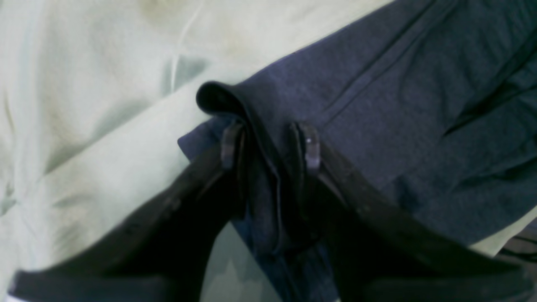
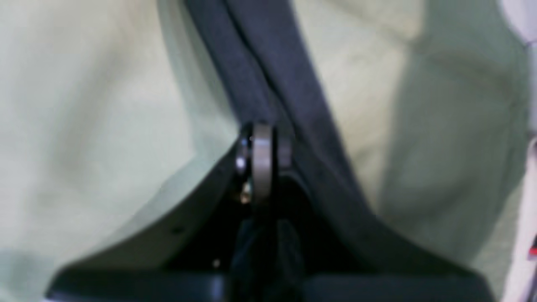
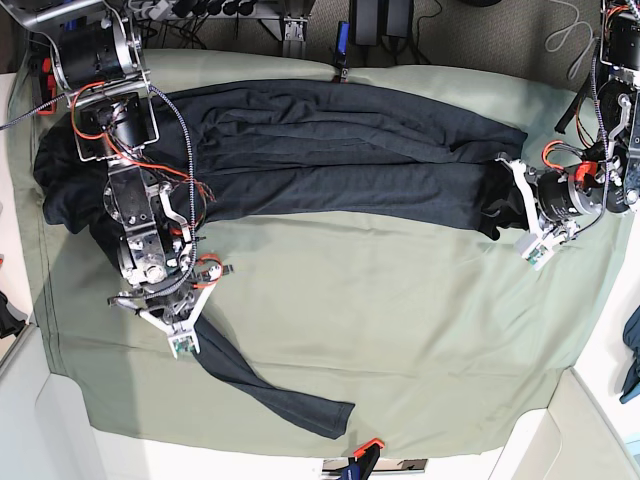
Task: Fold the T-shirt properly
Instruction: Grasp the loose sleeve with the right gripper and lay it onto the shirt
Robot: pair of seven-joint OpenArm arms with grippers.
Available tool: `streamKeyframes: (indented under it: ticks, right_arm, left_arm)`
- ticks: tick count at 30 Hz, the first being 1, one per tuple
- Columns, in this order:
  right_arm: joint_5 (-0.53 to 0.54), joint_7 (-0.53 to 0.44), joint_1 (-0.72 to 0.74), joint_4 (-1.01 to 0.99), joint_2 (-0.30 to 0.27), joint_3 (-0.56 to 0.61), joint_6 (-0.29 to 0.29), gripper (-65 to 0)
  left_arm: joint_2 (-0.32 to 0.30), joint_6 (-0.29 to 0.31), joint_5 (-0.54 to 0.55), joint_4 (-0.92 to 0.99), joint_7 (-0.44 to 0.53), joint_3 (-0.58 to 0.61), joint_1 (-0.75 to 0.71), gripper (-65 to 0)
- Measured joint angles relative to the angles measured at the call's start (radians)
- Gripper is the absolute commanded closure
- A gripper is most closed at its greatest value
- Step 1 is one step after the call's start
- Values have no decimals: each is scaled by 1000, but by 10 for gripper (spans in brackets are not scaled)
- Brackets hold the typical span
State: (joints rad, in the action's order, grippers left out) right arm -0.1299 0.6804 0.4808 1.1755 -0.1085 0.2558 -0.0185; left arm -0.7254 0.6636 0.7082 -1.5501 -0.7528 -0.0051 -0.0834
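The dark T-shirt (image 3: 330,150) lies spread sideways across the far half of the sage-green cloth (image 3: 400,320). One long sleeve (image 3: 270,385) trails toward the front edge. My left gripper (image 3: 507,208) is at the shirt's right end. In the left wrist view it (image 1: 270,144) is part open over a raised fold of the shirt (image 1: 398,105), with its fingers (image 1: 309,147) on either side of the fold. My right gripper (image 3: 183,345) is at the left, on the trailing sleeve. In the right wrist view it (image 2: 262,155) is pinched shut on the sleeve (image 2: 268,54).
The green cloth is wrinkled in the wrist views (image 1: 105,138). A blue cloth (image 3: 632,350) hangs at the right edge. A small orange and blue item (image 3: 362,456) sits at the front edge. Cables and boxes (image 3: 370,20) lie beyond the back edge.
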Motion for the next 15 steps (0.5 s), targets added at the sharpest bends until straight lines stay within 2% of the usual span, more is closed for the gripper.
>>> streamKeyframes:
  ticks: [4,10,15]
  right_arm:
    - [39,23,-92,214,-2,0,-21,0]
    - [127,37,-327,483,-2,4,-130,0]
    - [153,19,-543,737,-14,6,-214,0]
  left_arm:
    - [3,2,37,-15,-9,-18,-2,-198]
    - [1,19,82,-130,-18,-105,6,-198]
    - [9,21,118,-129,-29,-111,-1,-198]
